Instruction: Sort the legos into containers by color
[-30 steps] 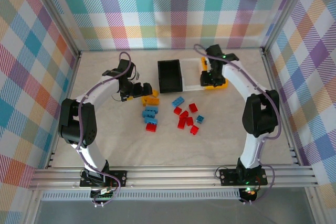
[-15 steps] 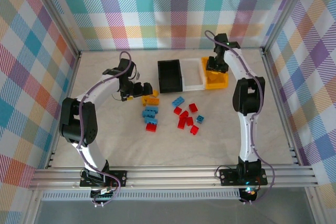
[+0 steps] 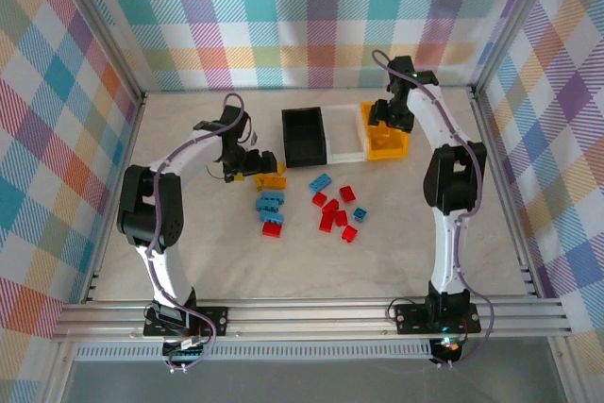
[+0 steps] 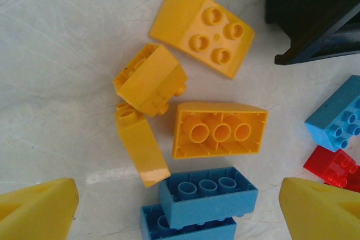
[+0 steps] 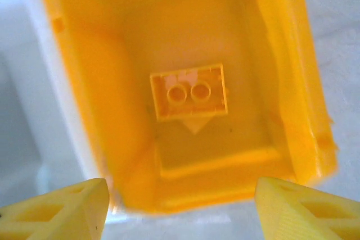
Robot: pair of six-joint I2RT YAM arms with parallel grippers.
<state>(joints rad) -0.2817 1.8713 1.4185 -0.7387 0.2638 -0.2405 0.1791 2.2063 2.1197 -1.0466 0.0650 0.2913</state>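
Several orange-yellow legos [image 4: 219,130] lie tumbled on the table, with three blue legos [image 4: 208,192] bunched just below them. My left gripper [image 4: 179,217] hovers open over this cluster [image 3: 271,176], holding nothing. Its yellow fingertips [image 4: 36,209] stand wide apart. More blue [image 3: 321,181] and red legos [image 3: 335,214] lie scattered mid-table. The black [image 3: 305,136], white [image 3: 345,134] and orange-yellow [image 3: 389,145] containers stand in a row at the back. My right gripper [image 5: 183,214] is open and empty above the orange-yellow container [image 5: 287,54]. One orange-yellow lego [image 5: 189,91] rests upside down on that container's floor.
The black container's corner [image 4: 315,9] is close to the upper right of the orange-yellow cluster. A lone red lego [image 3: 272,226] lies nearer me than the blue trio. Plaid walls and metal rails [image 3: 311,313] enclose the table.
The right arm has swung its elbow inward and straightened, with its gripper staying over the orange-yellow container. The left gripper has barely moved over the orange-yellow legos.
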